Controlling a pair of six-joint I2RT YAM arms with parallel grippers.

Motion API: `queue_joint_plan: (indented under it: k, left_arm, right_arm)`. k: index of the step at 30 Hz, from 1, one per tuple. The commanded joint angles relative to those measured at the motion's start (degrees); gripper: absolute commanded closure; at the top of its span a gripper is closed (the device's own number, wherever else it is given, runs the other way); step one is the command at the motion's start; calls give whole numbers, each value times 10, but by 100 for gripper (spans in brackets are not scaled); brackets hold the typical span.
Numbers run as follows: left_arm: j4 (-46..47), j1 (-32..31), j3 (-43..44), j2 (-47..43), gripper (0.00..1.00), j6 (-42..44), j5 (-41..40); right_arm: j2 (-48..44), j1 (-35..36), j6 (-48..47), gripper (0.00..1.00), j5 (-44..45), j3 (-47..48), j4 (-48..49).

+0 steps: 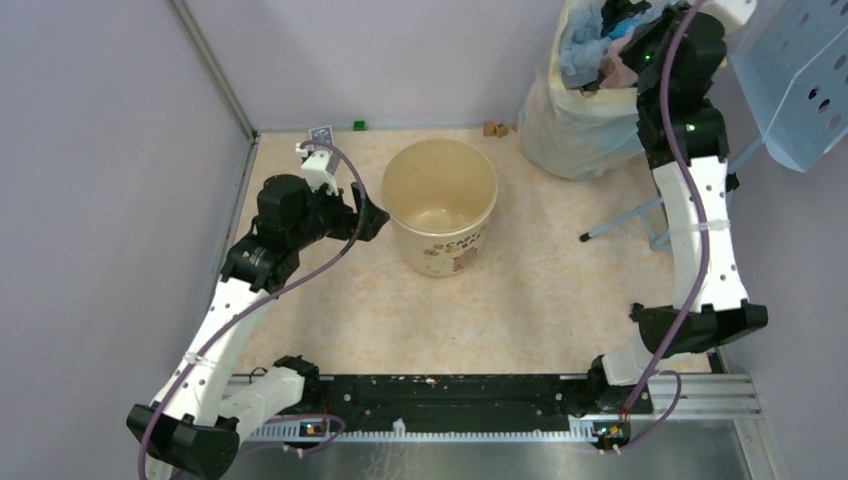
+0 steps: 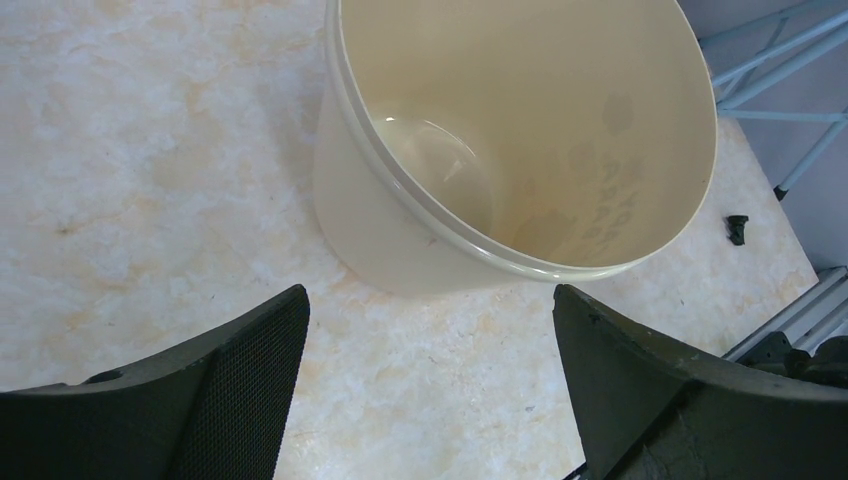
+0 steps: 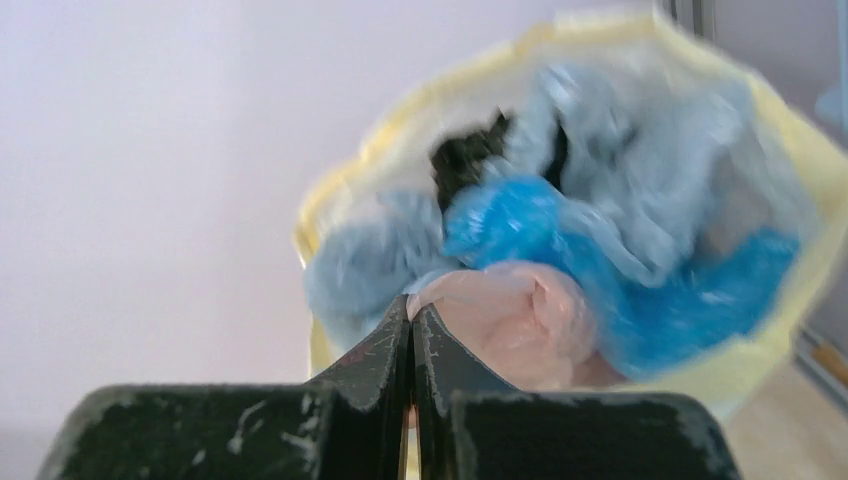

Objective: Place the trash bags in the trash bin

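The trash bin [image 1: 440,252] is a cream-yellow bucket with a small print, standing upright and empty at the table's middle back. My left gripper [image 1: 372,220] hovers just left of it and is open. In the left wrist view the gripper [image 2: 430,292] has bare tabletop between its fingers, with the bin [image 2: 360,215] right ahead. My right gripper [image 3: 412,305] is shut on a fold of the pale-pink trash bag [image 3: 520,320], which sits at the mouth of the big yellowish bag. From above, that gripper [image 1: 622,40] reaches into the bag's top at the back right.
The large whitish-yellow bag [image 1: 565,125] with blue and black contents stands at the back right. A pale blue perforated basket [image 1: 800,70] on thin metal legs [image 1: 620,220] is beside it. Small brown blocks [image 1: 494,128] and a green cube [image 1: 358,125] lie along the back wall.
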Motion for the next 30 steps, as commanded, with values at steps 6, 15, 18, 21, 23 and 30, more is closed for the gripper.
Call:
queue_joint_plan:
  k: [6, 15, 18, 21, 23, 30]
  left_arm:
    - [9, 0, 27, 3, 5, 1, -20]
    - [20, 0, 40, 15, 5, -1, -9]
    - [22, 0, 47, 20, 5, 2, 2]
    - [24, 0, 51, 20, 4, 5, 3]
    - [28, 0, 49, 16, 4, 7, 0]
    - [32, 0, 37, 20, 4, 5, -14]
  right_arm:
    - [-2, -4, -11, 100, -115, 83, 87]
    - [36, -4, -6, 100, -128, 124, 53]
    - [17, -4, -11, 100, -135, 121, 68]
    - [-28, -4, -17, 100, -156, 90, 110]
    - [-64, -3, -12, 100, -189, 58, 139]
    - [-165, -3, 31, 100, -335, -49, 198]
